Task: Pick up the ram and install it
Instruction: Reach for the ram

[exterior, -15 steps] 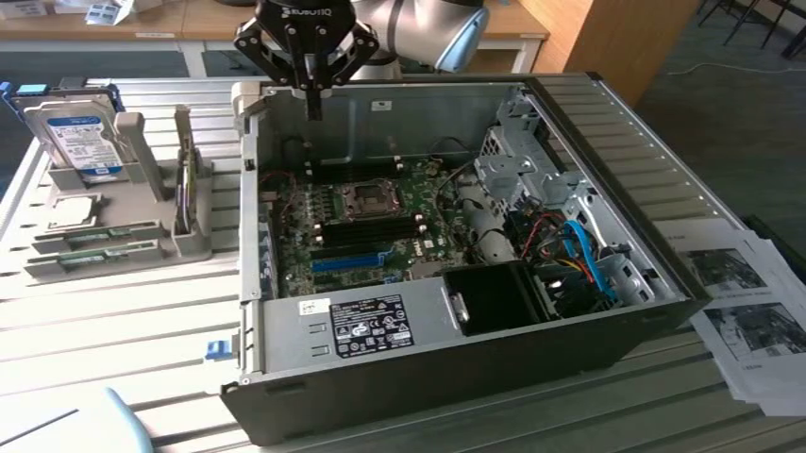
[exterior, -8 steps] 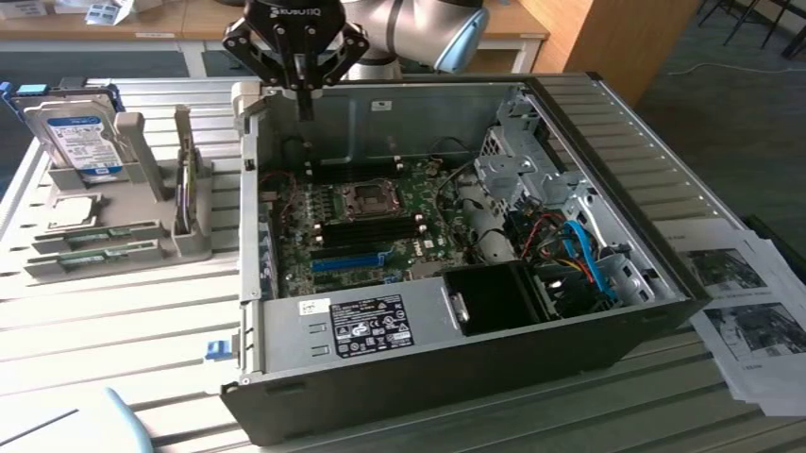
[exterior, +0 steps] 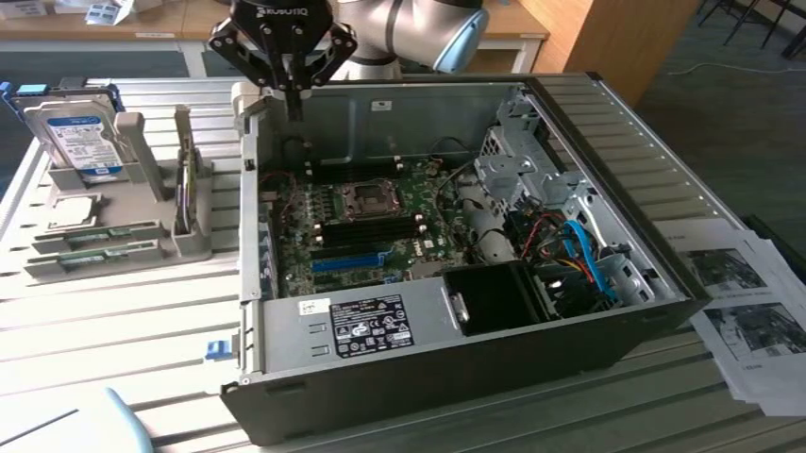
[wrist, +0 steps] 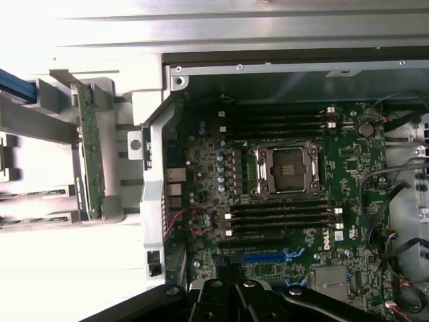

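Pincer [exterior: 293, 104] closed, empty, near case [exterior: 377, 109] corner; ram [wrist: 90, 154] upright in holder [exterior: 202, 247] beside case. Risk: shut tips knock ram or clip case if lowered unopened.

Ram [exterior: 188, 193] upright in rack [exterior: 192, 247] (exterior view's left of case [exterior: 441, 377]).

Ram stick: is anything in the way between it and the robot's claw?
Nothing visible blocks it. The gripper hangs shut over the open computer case's corner, above its side wall. The ram stands on edge in a grey holder just outside that wall, with its upper edge bare. Only open air lies between them.
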